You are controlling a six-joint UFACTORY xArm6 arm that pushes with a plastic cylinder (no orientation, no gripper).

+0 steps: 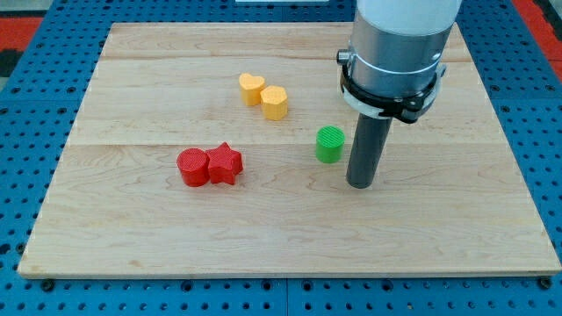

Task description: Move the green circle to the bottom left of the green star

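Nearest the view's bottom, the pale wooden board (290,250) lies bare. A little further up, my tip (360,184) rests on the wood just beside the small green plastic circle (330,144), to that block's right and slightly lower, a thin gap showing between them. There is no pincer on this arm, only the straight dark rod, so nothing can be apart, together or clamped.

Left of these, a red round block (192,167) and a red star-shaped block (224,163) touch each other. Further up, a yellow heart-shaped block (251,89) and a yellow hexagonal block (275,102) sit together.

No green star is visible anywhere, possibly hidden behind the arm's grey housing (397,53), so I judge the placement not yet done and cannot fix its goal spot.

The circle stands upright, its axis vertical; being round, it has no facing.
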